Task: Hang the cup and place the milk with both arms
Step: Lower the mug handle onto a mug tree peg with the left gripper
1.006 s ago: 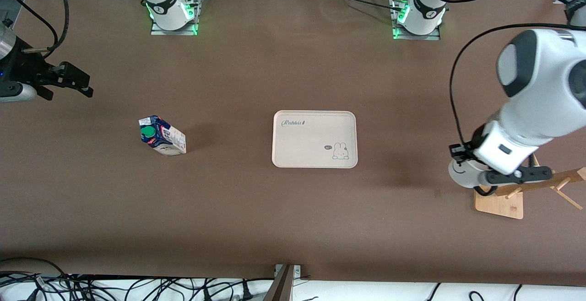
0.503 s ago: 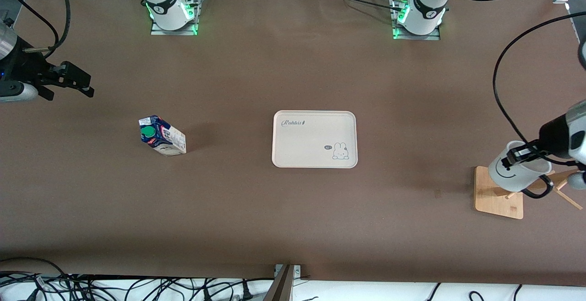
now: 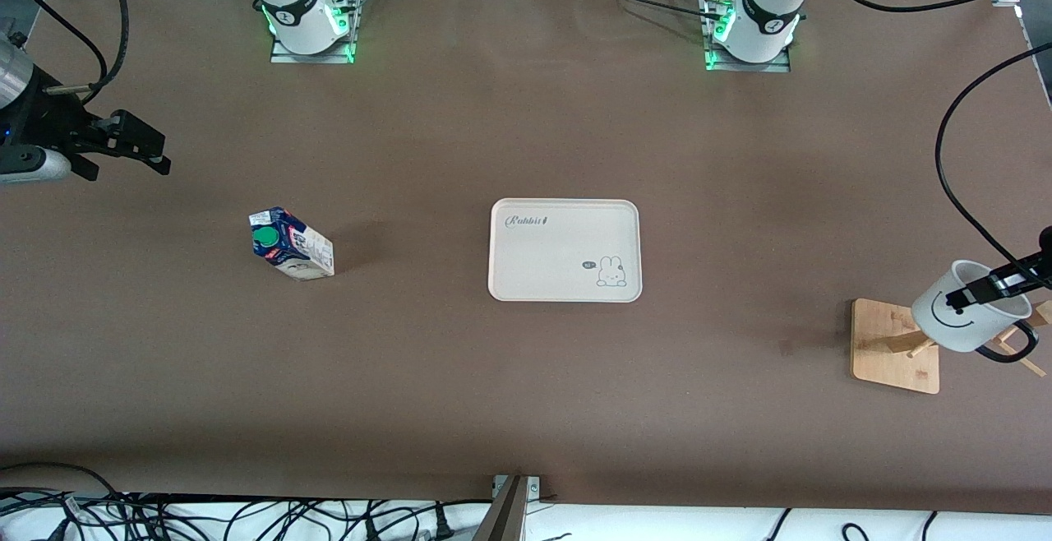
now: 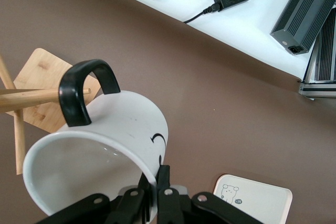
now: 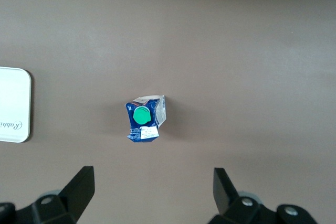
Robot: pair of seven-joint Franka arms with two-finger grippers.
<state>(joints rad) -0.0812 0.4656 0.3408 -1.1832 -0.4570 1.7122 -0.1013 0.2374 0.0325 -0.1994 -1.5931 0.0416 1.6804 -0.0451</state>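
The white cup [image 3: 970,315] with the smiley face hangs tilted in my left gripper [image 3: 990,286], over the wooden rack [image 3: 892,352]. In the left wrist view the gripper [image 4: 156,182] is shut on the cup's rim [image 4: 105,145]. The black handle [image 4: 79,90] sits at the tip of a wooden peg [image 4: 31,98]; I cannot tell if the peg is through the loop. The milk carton [image 3: 289,243] stands on the table toward the right arm's end. My right gripper [image 3: 131,146] waits open and empty over the table there. In its wrist view [image 5: 152,182] the milk [image 5: 144,119] shows below.
A cream tray [image 3: 564,250] with a rabbit drawing lies in the table's middle, between the milk and the rack. It also shows in the left wrist view [image 4: 257,198] and the right wrist view [image 5: 13,106]. Cables lie along the table's front edge.
My left arm has swung toward its end of the table with the cup, carrying it from over the rack's base out to the pegs. The right arm and the milk have not moved.
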